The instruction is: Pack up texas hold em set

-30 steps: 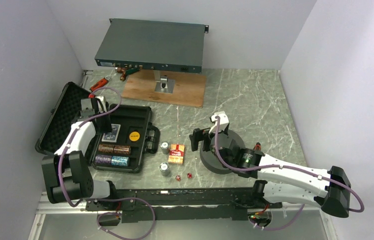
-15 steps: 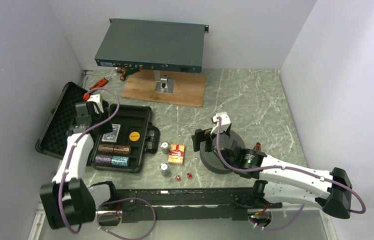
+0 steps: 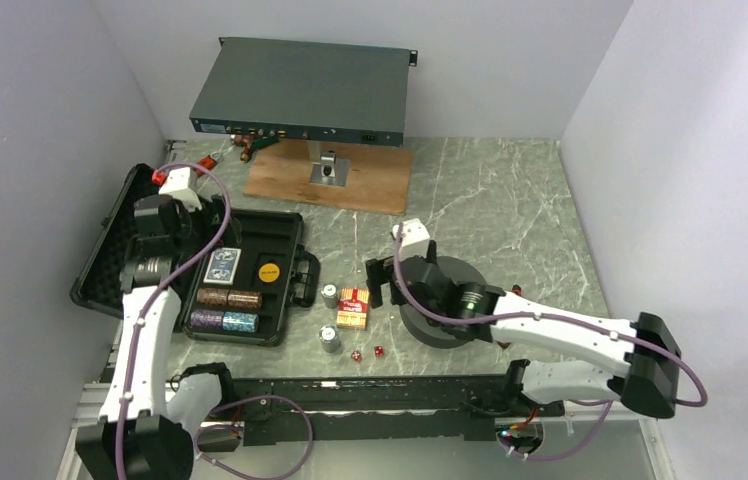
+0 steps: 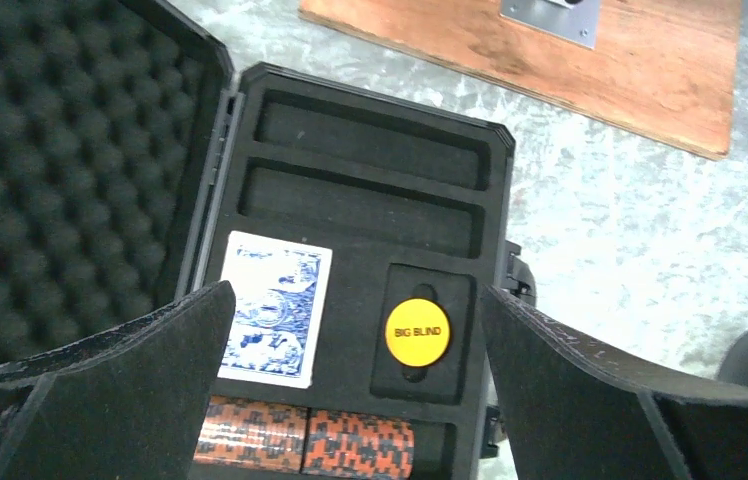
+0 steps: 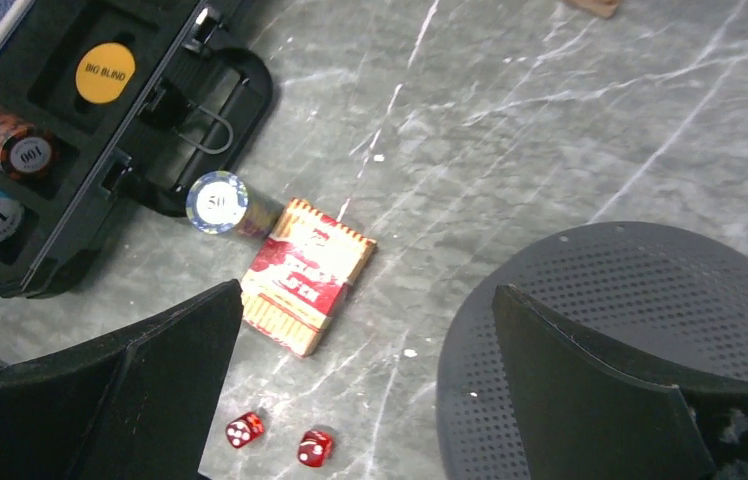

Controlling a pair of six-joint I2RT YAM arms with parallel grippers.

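Note:
The black briefcase [image 3: 283, 232] lies open at the left, its foam-lined lid [image 3: 110, 250] laid back. Its tray holds a blue card deck [image 4: 273, 306], a yellow "BIG BLIND" disc [image 4: 417, 332] and chip stacks [image 3: 228, 298]. My left gripper [image 4: 355, 400] hangs open and empty high over the tray. On the table to the right of the case lie a red card deck box [image 5: 307, 286], two loose chip stacks [image 3: 330, 295] [image 3: 330, 339] and two red dice [image 5: 244, 429] [image 5: 314, 447]. My right gripper [image 5: 365, 390] is open and empty above the table, just right of the red box and the dice.
A thick dark grey disc sits under the right arm. A flat grey rack-mount box [image 3: 302, 92] stands on a post over a wooden board [image 3: 370, 185] at the back. Red-handled tools [image 3: 200, 165] lie by the back left wall.
My left gripper has opened and lifted off the blue deck. The deck stays in the tray. My right gripper has shifted left toward the red box.

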